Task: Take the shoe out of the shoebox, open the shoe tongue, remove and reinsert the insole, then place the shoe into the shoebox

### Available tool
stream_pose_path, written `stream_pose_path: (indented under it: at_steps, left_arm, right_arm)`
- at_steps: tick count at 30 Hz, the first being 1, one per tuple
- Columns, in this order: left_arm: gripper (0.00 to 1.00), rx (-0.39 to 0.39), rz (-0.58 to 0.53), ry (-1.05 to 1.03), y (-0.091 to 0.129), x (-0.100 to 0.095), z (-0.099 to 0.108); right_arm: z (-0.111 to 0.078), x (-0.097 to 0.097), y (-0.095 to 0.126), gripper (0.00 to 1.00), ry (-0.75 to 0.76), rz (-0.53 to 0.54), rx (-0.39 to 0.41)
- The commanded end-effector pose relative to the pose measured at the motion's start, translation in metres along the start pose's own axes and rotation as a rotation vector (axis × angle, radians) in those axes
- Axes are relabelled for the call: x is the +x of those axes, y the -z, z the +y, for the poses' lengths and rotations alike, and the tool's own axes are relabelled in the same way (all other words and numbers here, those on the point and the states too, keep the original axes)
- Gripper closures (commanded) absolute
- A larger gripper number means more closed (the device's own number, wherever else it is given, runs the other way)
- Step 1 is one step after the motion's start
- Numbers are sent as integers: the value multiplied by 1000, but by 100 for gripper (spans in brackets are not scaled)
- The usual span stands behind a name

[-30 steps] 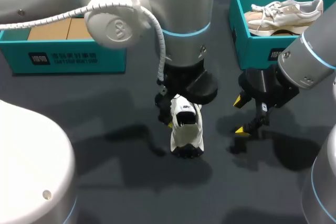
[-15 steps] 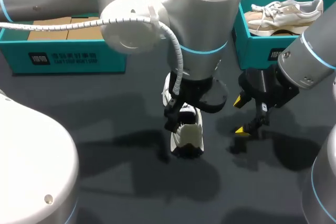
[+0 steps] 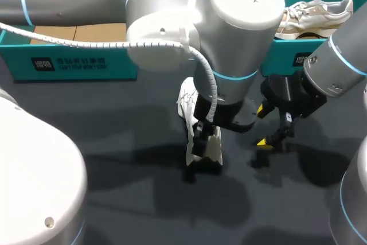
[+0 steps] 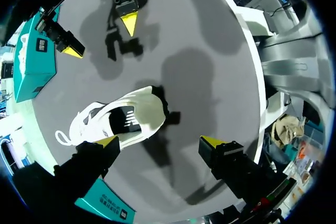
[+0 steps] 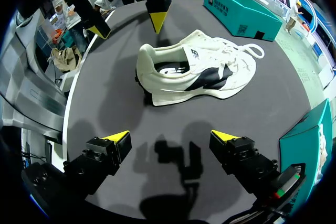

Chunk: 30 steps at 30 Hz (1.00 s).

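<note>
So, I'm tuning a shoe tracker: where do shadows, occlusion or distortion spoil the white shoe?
Head view: my left arm hides much of the white shoe, soft shadows pool on the table. Left wrist view: fisheye curves the table edge, shoe sharp. Right wrist view: shoe whole, evenly lit; the shadow of the right gripper falls short of it.

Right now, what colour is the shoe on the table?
Shoe: white with black side markings; best in right wrist view.

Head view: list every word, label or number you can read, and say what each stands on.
Left shoebox, front wall: white logo and a line of characters, too blurred to read.
Right shoebox, front wall: white mark, partly hidden, unreadable.
Left arm, joint cap: small lettering, upside down, too small to read.
No text reads clearly.
</note>
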<state>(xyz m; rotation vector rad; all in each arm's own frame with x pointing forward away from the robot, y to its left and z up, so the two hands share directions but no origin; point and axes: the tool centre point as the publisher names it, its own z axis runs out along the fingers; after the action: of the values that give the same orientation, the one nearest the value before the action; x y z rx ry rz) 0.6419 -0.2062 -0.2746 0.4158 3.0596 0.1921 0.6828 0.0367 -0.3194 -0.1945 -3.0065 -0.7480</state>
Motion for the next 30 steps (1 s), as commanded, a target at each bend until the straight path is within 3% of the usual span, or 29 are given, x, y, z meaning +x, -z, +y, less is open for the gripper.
stream_pose_path:
  at_steps: [1, 7, 23, 30]
  left_arm:
    - [0, 14, 19, 28, -12, -5, -8]
    - [0, 41, 60, 91, -27, -10, -15]
    - [0, 74, 67, 232, -62, -1, -22]
    - [13, 79, 81, 264, -73, 0, -21]
  right_arm:
    - [0, 1, -1, 0, 0, -3, 1]
    - [0, 1, -1, 0, 0, -3, 1]
    - [0, 1, -1, 0, 0, -3, 1]
    - [0, 1, -1, 0, 0, -3, 1]
